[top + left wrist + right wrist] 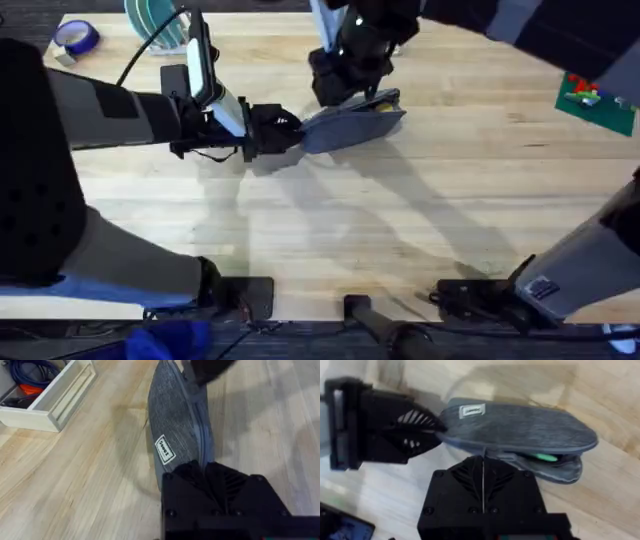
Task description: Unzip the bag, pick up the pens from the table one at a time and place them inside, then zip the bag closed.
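Right now my left claw is clamped on one rounded end of the bag, which is held above the surface in the upper middle of the overhead frame. My right claw has its fingers together on the bag's zipper edge, midway along. Just beside them the pouch gapes a little, and a green pen shows inside. A white tray box sits nearby.
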Robot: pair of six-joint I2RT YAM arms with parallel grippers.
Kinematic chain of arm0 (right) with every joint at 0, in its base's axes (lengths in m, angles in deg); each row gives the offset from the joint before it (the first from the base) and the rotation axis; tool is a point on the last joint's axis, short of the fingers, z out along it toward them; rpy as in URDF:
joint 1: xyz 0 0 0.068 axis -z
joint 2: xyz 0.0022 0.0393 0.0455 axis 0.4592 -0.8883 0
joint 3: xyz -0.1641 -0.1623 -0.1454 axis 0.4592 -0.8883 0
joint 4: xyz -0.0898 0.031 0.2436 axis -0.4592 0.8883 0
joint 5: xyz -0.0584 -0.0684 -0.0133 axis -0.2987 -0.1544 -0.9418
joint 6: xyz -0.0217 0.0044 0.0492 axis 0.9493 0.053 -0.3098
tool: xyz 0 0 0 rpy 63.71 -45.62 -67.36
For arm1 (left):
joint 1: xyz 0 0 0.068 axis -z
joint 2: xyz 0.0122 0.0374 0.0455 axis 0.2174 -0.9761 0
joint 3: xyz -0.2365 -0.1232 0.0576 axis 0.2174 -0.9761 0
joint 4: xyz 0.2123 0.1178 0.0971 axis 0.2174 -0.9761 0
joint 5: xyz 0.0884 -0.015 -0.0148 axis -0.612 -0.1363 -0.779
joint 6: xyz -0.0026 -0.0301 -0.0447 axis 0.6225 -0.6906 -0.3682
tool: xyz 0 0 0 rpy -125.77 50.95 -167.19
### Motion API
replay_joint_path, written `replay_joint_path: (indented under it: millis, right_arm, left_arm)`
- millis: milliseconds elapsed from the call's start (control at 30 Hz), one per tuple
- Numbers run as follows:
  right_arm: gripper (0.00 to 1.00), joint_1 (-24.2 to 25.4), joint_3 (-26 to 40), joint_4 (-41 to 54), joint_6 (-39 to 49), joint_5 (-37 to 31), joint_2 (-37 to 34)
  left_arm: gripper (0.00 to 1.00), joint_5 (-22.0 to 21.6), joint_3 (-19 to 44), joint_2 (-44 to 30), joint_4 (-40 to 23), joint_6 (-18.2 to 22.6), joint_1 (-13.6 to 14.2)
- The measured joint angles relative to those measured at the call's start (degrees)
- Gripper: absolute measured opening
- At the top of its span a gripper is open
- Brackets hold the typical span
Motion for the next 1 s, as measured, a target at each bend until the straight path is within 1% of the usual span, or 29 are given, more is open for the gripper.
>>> replay_joint_path:
  millis: [267,600,867,1000]
  right_arm:
    - [0.034,-3.25,0.0,4.72,0.24,0.0,0.0]
    - [0.034,-3.75,0.0,8.85,0.6,-0.02,0.0]
    - [0.034,-3.75,0.0,8.89,0.83,-0.02,0.0]
    - [0.034,-3.75,0.0,7.08,0.83,-0.03,1.03]
  left_arm:
    - [0.041,0.0,0.0,0.0,0.0,0.0,0.0]
    - [0.041,0.0,0.0,0.0,0.0,0.0,0.0]
    - [0.041,0.0,0.0,0.0,0.0,0.0,0.0]
    - [0.041,0.0,0.0,0.0,0.0,0.0,0.0]
